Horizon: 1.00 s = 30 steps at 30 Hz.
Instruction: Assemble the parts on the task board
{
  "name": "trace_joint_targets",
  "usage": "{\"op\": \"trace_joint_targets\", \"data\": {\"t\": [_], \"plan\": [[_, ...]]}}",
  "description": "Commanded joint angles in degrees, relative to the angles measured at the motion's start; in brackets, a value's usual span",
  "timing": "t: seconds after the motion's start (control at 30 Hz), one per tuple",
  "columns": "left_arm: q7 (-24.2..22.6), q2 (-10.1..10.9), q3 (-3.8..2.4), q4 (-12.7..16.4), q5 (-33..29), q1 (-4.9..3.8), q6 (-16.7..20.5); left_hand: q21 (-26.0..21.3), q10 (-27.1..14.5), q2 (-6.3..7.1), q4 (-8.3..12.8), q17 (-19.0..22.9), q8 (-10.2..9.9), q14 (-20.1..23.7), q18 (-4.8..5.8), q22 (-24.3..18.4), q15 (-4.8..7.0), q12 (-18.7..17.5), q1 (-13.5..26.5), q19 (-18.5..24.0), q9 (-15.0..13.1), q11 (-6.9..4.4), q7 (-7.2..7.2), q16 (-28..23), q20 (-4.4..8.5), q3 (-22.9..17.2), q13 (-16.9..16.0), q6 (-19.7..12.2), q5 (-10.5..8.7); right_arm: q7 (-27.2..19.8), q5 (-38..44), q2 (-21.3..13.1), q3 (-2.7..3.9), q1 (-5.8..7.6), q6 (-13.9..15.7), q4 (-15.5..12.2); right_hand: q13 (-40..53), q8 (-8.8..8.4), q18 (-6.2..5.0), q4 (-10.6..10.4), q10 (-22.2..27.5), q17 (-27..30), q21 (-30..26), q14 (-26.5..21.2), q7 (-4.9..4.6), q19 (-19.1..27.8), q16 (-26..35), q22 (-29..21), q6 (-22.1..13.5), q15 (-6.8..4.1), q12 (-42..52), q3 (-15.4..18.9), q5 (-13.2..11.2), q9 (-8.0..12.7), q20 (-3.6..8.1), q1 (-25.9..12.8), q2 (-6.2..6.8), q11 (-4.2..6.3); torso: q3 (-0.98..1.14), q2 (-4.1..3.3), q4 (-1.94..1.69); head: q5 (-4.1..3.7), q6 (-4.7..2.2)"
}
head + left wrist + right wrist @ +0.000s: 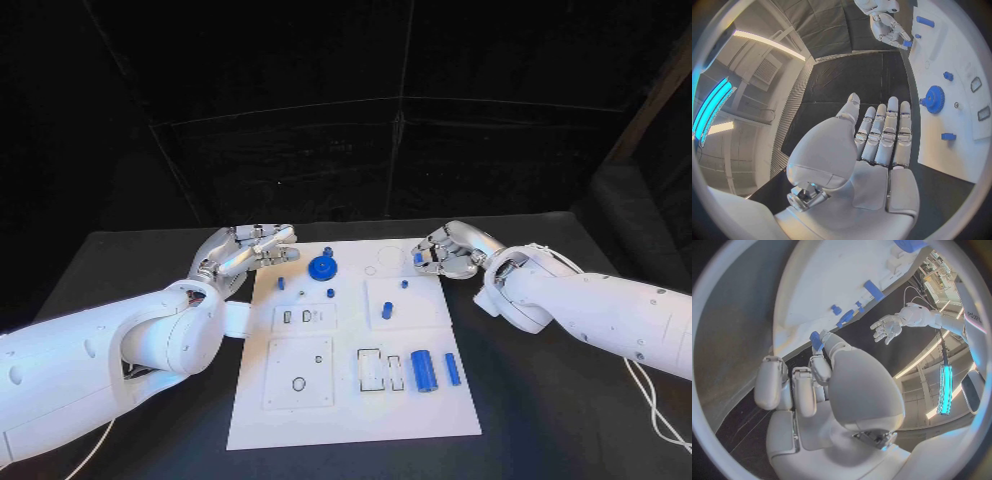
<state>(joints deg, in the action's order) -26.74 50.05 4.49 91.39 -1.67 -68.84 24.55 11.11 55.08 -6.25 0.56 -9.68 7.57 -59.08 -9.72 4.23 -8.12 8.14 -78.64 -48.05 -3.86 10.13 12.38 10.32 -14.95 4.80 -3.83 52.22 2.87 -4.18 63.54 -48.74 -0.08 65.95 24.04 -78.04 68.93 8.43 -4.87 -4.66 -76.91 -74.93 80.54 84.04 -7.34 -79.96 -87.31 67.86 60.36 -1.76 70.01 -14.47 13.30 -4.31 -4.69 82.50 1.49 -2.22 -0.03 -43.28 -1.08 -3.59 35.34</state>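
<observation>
Task board (353,400) mid-tabletop | right hand (444,252) pinches small blue part (420,259) at far-right corner; seat it squarely | left hand (245,250) fingers spread, empty.

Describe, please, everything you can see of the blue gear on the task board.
The blue gear is a small round toothed wheel, plastic by its look, with a raised hub at its centre. It lies flat on the white task board, in the far part, nearer the left hand than the right hand. Neither hand touches it; the left hand's fingers are stretched out beside the board's edge, apart from the gear. Small blue parts lie around it, one right against its far edge.
</observation>
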Motion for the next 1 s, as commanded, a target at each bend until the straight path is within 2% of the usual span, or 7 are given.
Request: {"op": "trace_joint_targets", "data": {"t": [0.03,0.2,0.33,0.4,0.67,0.8,1.0], "plan": [[-0.2,0.1,-0.05,0.1,0.3,-0.09,-0.6,-0.2,0.3,0.15,0.2,-0.1,-0.2,-0.1,-0.86,-0.1,-0.04,-0.2,-0.2,-0.4,0.0,0.05,0.07,-0.2,0.05,-0.1,0.0,0.4,-0.13,5.4,-0.4,-0.2,0.06,0.17,3.7,-3.4,-0.1,-0.12,0.56,-0.2,0.4,-9.8,0.2,4.8,0.15,-0.1,-0.1,0.1,-0.1,-0.19,-0.3,-0.4,0.1,0.1,0.54,-0.5,-0.85,0.01,-0.12,0.04,-0.12,0.07,-0.1],[-0.1,0.0,-0.05,-0.2,0.3,-0.12,-0.6,-0.2,0.3,0.15,0.2,-0.1,-0.2,-0.1,-0.86,-0.1,-0.04,-0.3,-0.2,-0.4,0.0,0.05,0.07,-0.2,0.05,-0.1,0.0,0.4,-0.13,10.1,1.2,0.6,0.09,0.44,4.6,-9.4,-0.2,-0.19,0.57,-0.3,0.5,-9.7,0.2,4.7,0.13,-0.1,0.0,0.1,-0.2,-0.18,-0.5,-0.4,0.0,0.2,0.52,-0.8,-0.86,-0.01,-0.21,0.26,-0.34,0.62,0.16],[-0.2,-0.2,-0.05,-0.7,0.2,-0.19,-0.6,-0.2,0.3,0.15,0.2,-0.1,-0.2,-0.1,-0.86,-0.1,-0.04,-0.3,-0.2,-0.4,0.0,0.05,0.07,-0.2,0.05,-0.1,0.0,0.4,-0.13,13.7,2.8,2.9,0.1,0.58,3.0,-12.1,-0.5,-0.31,0.61,-0.3,0.7,-9.7,0.3,4.7,0.1,-0.2,0.0,0.3,-0.3,-0.16,-0.8,-0.5,0.0,0.2,0.51,-1.0,-0.86,-0.02,-0.4,0.45,-0.45,1.06,-0.08],[-0.2,-0.3,-0.05,-1.0,-0.1,-0.22,-0.5,-0.2,0.3,0.15,0.2,-0.1,-0.2,-0.1,-0.86,-0.1,-0.04,-0.3,-0.2,-0.4,0.0,0.05,0.07,-0.2,0.05,-0.1,0.0,0.4,-0.13,15.3,3.6,4.7,0.1,0.62,1.9,-12.7,-0.7,-0.38,0.62,-0.3,0.8,-9.7,0.3,4.7,0.09,-0.3,0.0,0.4,-0.4,-0.16,-1.0,-0.5,-0.1,0.2,0.51,-1.0,-0.83,-0.03,-0.48,0.63,-0.51,1.22,0.18],[-0.3,-0.5,-0.06,-1.6,-0.5,-0.29,-0.4,-0.2,0.3,0.15,0.2,-0.1,-0.3,-0.2,-0.86,-0.1,-0.04,-0.3,-0.2,-0.4,0.0,0.04,0.06,-0.2,0.05,-0.1,0.1,0.4,-0.14,19.8,7.6,11.0,0.07,0.65,-0.5,-11.7,-1.0,-0.4,0.62,-0.3,0.9,-9.6,0.3,4.7,0.09,-0.3,0.0,0.4,-0.4,-0.15,-1.2,-0.5,-0.1,0.2,0.51,-1.0,-0.84,-0.03,-0.99,0.95,-0.66,2.03,0.89],[-0.2,-0.7,-0.06,-1.9,-1.1,-0.3,-0.5,-0.2,0.3,0.15,0.2,-0.1,-0.3,-0.2,-0.86,-0.1,-0.04,-0.3,-0.2,-0.4,0.0,0.04,0.06,-0.2,0.05,-0.1,0.1,0.4,-0.14,21.0,9.9,14.5,0.03,0.52,-1.7,-9.9,-1.1,-0.41,0.62,-0.3,1.0,-9.6,0.3,4.7,0.1,-0.3,0.1,0.4,-0.4,-0.15,-1.4,-0.6,-0.1,0.2,0.5,-1.1,-0.89,-0.03,-1.35,1.1,-0.78,3.18,1.58],[-0.3,-0.8,-0.07,-2.2,-1.4,-0.36,-0.4,-0.2,0.3,0.15,0.2,-0.1,-0.3,-0.2,-0.86,-0.1,-0.04,-0.3,-0.2,-0.4,0.0,0.04,0.06,-0.2,0.05,-0.1,0.1,0.4,-0.14,21.8,12.0,16.9,0.0,0.07,-2.3,-8.5,-1.1,-0.41,0.65,-0.3,1.0,-9.6,0.4,4.7,0.1,-0.4,0.0,0.5,-0.3,-0.15,-1.4,-0.6,-0.1,0.2,0.5,-1.2,-0.9,-0.03,-1.26,1.12,-0.78,4.26,2.24]]}}
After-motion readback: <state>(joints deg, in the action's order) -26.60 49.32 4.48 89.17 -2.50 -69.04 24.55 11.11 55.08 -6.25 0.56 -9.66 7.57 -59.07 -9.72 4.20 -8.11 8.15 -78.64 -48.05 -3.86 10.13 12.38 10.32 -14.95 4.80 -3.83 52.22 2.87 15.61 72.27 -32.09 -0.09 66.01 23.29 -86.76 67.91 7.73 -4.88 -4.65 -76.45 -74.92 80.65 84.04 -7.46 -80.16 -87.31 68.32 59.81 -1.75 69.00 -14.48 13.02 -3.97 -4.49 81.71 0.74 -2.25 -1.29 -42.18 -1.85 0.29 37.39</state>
